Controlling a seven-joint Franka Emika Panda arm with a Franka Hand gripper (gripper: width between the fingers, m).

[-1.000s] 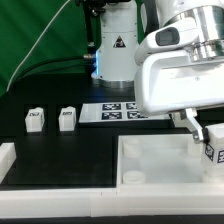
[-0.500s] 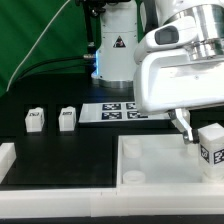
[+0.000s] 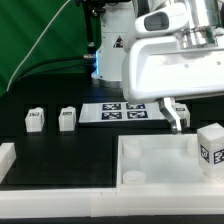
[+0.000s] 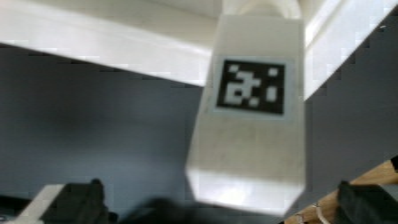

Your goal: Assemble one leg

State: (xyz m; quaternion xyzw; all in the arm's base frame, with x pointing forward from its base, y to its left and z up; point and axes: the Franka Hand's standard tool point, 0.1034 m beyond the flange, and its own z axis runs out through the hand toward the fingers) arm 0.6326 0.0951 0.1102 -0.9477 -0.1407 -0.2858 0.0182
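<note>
A leg (image 3: 211, 147), a small white block with a square tag, stands upright at the right end of the large white tray (image 3: 150, 165), apart from the gripper. My gripper (image 3: 177, 120) is raised above the tray, to the exterior view's left of that leg, and is open and empty. In the wrist view the same leg (image 4: 249, 110) stands below, between the spread dark fingertips (image 4: 75, 200) without touching them. Two more legs (image 3: 35, 120) (image 3: 67, 118) stand on the black table at the exterior view's left.
The marker board (image 3: 115, 111) lies behind the tray at centre. A small white block (image 3: 183, 109) shows partly behind the gripper. A white rail (image 3: 8, 160) borders the table at the exterior view's left. The arm's base stands at the back.
The gripper has let go of the leg, risen and moved toward the exterior view's left. The leg stays standing at the tray's right end.
</note>
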